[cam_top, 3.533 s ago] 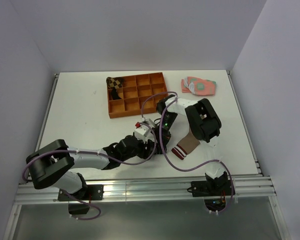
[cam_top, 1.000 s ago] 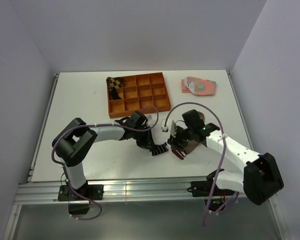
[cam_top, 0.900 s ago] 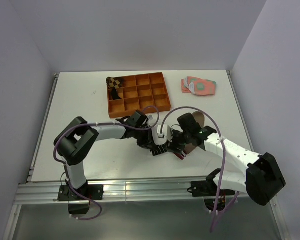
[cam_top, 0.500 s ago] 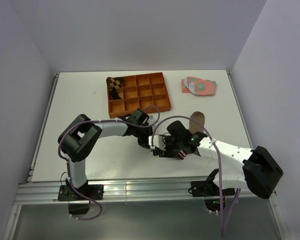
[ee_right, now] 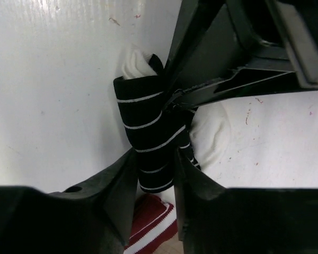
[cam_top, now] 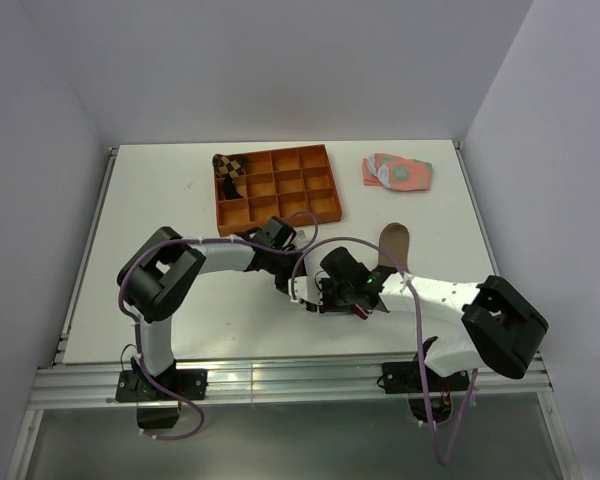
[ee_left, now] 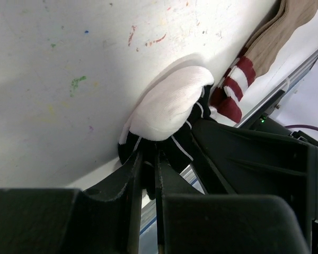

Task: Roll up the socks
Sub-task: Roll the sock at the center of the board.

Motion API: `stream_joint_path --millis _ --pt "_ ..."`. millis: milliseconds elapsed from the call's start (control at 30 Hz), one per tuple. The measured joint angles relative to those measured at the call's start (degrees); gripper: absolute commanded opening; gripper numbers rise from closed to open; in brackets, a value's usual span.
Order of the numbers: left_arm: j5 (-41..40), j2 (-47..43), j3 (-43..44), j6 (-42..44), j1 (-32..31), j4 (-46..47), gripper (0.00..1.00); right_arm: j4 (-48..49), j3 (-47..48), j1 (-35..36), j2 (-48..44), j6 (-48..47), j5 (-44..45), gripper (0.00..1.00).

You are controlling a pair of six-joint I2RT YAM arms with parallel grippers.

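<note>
A black sock [ee_right: 147,138] with thin white stripes and a white toe [ee_left: 169,103] lies bunched into a partial roll on the white table. My left gripper [ee_left: 148,159] is shut on one end of it, with black fabric pinched between the narrow jaws. My right gripper [ee_right: 155,159] has its jaws pressed against both sides of the striped roll, facing the left gripper [ee_right: 228,79]. The two grippers meet near the table's front middle [cam_top: 315,295]. The tan sock [cam_top: 392,243] lies flat just to the right. Its maroon-and-white cuff [ee_right: 153,225] sits under my right gripper.
An orange compartment tray [cam_top: 280,222] stands at the back, with a brown checkered rolled sock [cam_top: 228,166] in its left corner. Flat pink-and-green socks [cam_top: 398,172] lie at the back right. The table's front edge and metal rail [cam_top: 280,375] run close in front of the grippers.
My right gripper has swung left from over the tan sock's cuff to the black sock, and its jaws have narrowed onto it. The left gripper has closed on the black sock.
</note>
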Motion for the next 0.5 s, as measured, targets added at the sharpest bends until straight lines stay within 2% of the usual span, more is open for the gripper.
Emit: stream_joint_path --millis 67,133,233,500 --pt "0.31 0.0 -0.68 -0.57 0.2 1.09 0.16 -0.26 0.74 0.0 0.68 0.39 0.13 0.3" --pt "0.76 -0.28 -1.99 -1.31 0.46 3.04 0.18 -0.87 1.44 -0.13 1.25 0.81 0.04 0.28" --pt "0.74 -1.66 -5.49 -3.13 0.66 7.91 0.19 -2.29 2.89 -0.9 2.36 1.57 -1.05 0.27" --pt "-4.04 -7.32 -16.98 -8.68 0.28 23.02 0.32 -10.73 11.06 -5.99 9.18 2.12 -10.01 0.26"
